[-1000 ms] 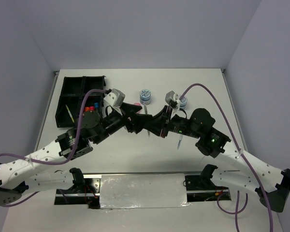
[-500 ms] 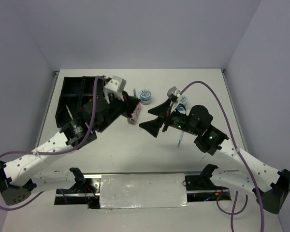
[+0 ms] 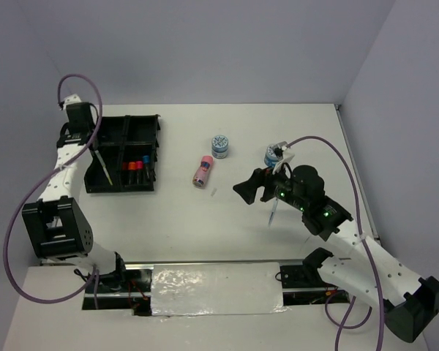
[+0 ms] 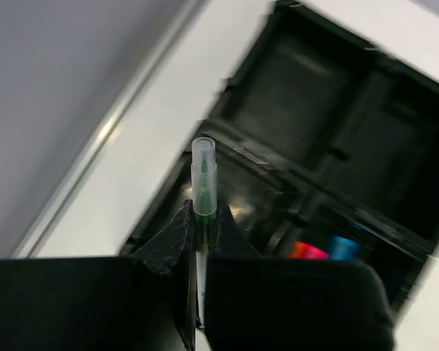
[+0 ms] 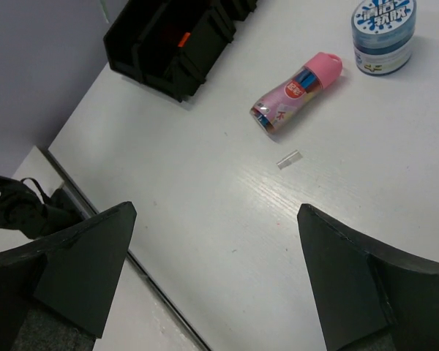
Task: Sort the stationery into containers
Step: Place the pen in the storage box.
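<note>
Mid pen drop-off: left end effector point(image 4: 202, 219) pinching a thin pen point(image 4: 203, 172) at the tray's point(image 3: 128, 117) left edge, right end effector point(image 5: 216, 245) spread wide above the worktop point(image 5: 227, 212) near the tube point(image 5: 296, 93), next probably lining up over the long slot point(image 3: 99, 157) and letting go.

Nothing is reading clearly in any view.

Round tub point(image 5: 383, 33), right wrist view: the lid is carrying bold blue lettering on white, but it is blurring past legibility.

Pink tube point(image 5: 296, 93): a small label patch is showing on its side, with print too tiny to make out.

Second tub point(image 3: 273, 156), top view: the lid print is showing only as blue speckle.

Pen point(image 4: 203, 183), left wrist view: the barrel is showing no mark I can read.
</note>
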Controlling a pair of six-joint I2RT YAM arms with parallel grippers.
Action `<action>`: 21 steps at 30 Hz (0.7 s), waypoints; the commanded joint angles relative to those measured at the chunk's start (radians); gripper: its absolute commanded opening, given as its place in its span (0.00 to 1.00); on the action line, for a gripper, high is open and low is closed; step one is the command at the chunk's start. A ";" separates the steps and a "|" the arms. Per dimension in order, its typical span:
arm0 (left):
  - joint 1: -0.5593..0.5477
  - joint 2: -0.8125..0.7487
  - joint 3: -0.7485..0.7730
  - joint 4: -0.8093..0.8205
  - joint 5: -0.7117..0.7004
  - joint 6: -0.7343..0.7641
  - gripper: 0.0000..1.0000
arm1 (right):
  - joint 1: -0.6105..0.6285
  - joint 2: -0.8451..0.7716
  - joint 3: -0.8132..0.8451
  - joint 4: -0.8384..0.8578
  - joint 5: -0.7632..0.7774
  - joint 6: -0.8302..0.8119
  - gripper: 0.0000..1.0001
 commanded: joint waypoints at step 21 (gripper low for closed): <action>0.105 0.095 -0.176 0.211 -0.007 -0.131 0.62 | -0.007 -0.062 -0.019 -0.008 -0.060 -0.028 1.00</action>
